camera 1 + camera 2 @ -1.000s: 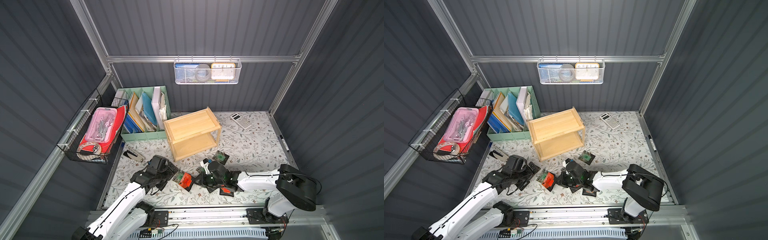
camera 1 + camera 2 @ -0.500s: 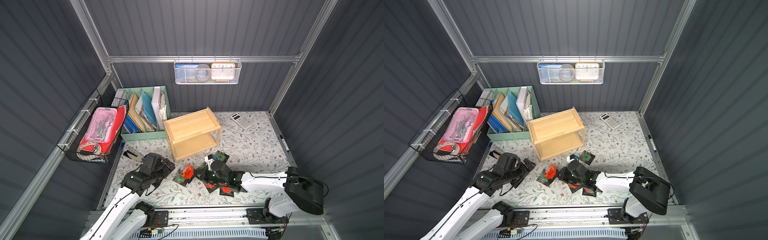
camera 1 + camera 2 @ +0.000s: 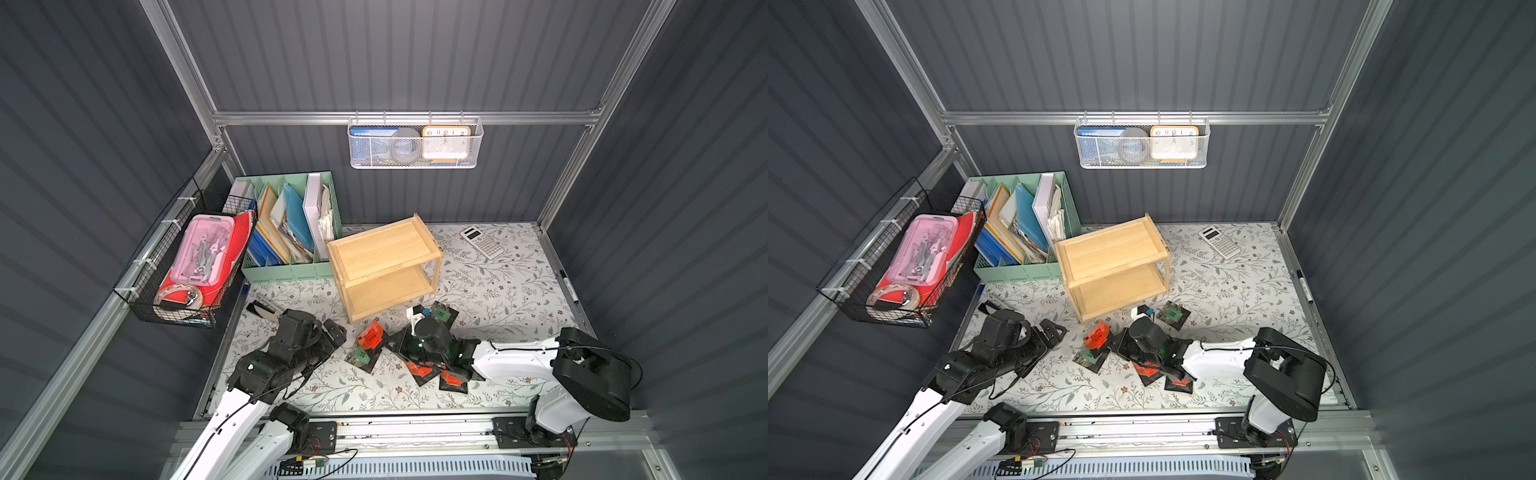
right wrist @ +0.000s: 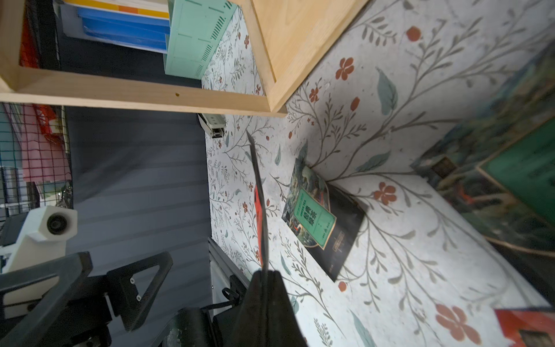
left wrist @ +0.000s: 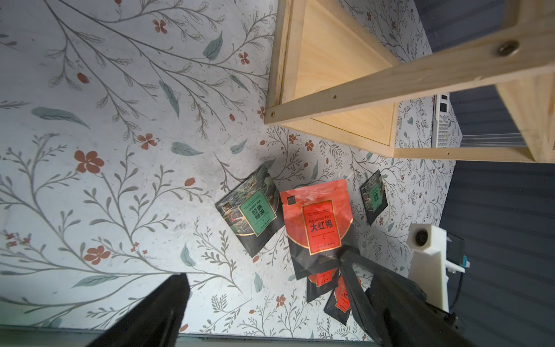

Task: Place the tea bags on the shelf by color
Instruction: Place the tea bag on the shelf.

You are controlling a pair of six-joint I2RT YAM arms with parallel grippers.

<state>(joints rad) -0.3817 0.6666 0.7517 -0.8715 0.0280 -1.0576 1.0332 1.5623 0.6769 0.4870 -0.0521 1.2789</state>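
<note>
The right hand (image 4: 264,275) is clenched on the edge of an orange-red tea bag (image 3: 370,336), holding it upright above the bench (image 3: 498,299) just in front of the shelf (image 3: 384,249). The left hand (image 3: 334,337) hangs released close by, and a green tea bag (image 3: 360,356) lies flat on the bench beside the lifted one.

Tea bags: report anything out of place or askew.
One red bag is upright, pinched in the shut right hand, not lying flat. The other bags lie scattered on the table, two red ones bunched together. The shelf holds none.
</note>
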